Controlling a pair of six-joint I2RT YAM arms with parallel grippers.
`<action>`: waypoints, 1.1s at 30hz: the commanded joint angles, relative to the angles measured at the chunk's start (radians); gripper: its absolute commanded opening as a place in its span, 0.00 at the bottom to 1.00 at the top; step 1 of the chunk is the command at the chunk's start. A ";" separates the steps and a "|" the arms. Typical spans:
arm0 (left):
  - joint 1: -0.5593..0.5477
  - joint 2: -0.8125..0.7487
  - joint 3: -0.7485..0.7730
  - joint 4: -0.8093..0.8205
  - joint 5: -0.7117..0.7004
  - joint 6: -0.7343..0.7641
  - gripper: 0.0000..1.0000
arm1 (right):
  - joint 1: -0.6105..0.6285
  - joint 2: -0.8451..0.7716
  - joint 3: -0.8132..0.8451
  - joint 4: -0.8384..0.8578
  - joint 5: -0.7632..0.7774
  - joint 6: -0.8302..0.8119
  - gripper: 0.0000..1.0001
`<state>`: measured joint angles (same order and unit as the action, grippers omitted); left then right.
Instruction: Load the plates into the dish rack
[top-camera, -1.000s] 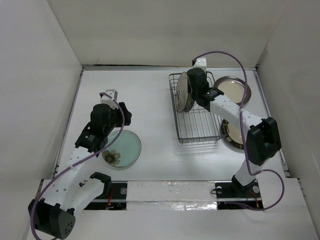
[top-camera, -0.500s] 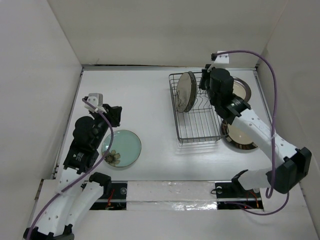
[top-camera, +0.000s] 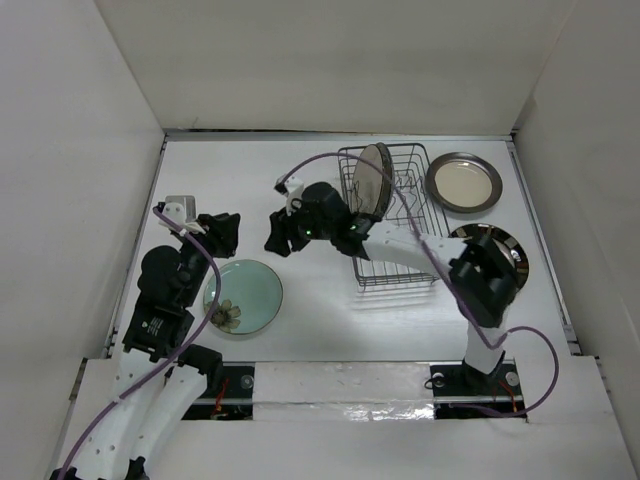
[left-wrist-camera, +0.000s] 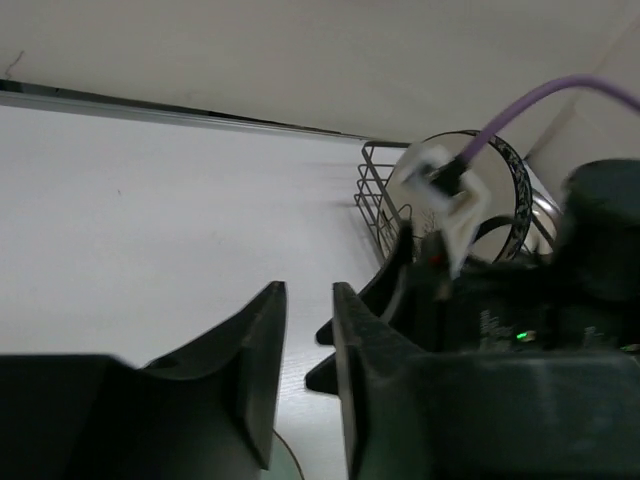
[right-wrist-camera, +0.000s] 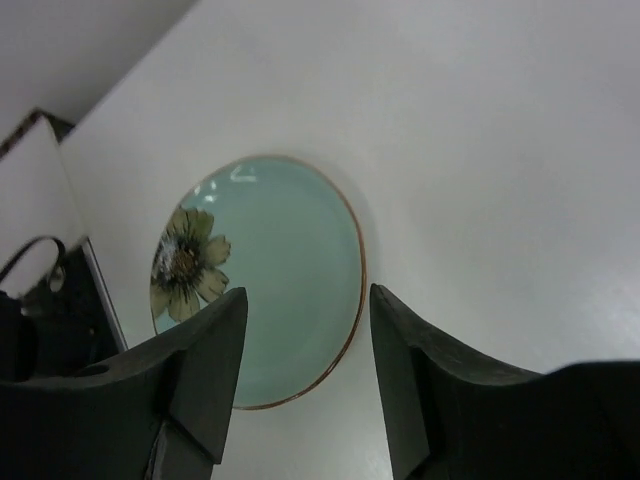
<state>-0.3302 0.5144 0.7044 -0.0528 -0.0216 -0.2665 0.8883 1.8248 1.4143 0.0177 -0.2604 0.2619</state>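
Note:
The pale green flower plate (top-camera: 243, 297) lies flat on the table at the front left and shows in the right wrist view (right-wrist-camera: 270, 270). My right gripper (top-camera: 280, 235) is open and empty, above the table just beyond the plate's far edge; its fingers (right-wrist-camera: 200, 350) frame the plate. My left gripper (top-camera: 220, 232) is slightly open and empty (left-wrist-camera: 308, 290), to the left of the right gripper. The dish rack (top-camera: 395, 225) holds a cream plate (top-camera: 370, 180) upright, with the black-and-white plate (left-wrist-camera: 520, 185) behind it. Two beige plates (top-camera: 463, 182) (top-camera: 503, 242) lie to the right of the rack.
White walls close in the table on three sides. The right arm (top-camera: 400, 245) stretches across the rack's front left, its purple cable looping over the rack. A taped strip (top-camera: 340, 382) runs along the near edge between the arm bases.
My right arm has swung from the rack's right side across to the left, and its gripper now hangs near the green plate. My left gripper has shifted a little.

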 joint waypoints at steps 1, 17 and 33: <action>-0.003 -0.010 -0.010 0.047 -0.001 0.006 0.27 | 0.005 0.079 0.075 0.002 -0.117 0.051 0.59; -0.003 0.018 0.001 0.033 0.055 0.012 0.34 | 0.005 0.339 0.066 0.044 -0.238 0.149 0.61; -0.003 -0.013 -0.003 0.038 0.029 0.015 0.34 | 0.046 0.415 0.081 0.217 -0.361 0.278 0.00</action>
<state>-0.3302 0.5175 0.6998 -0.0528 0.0139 -0.2630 0.9154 2.2616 1.4776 0.1593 -0.6121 0.5629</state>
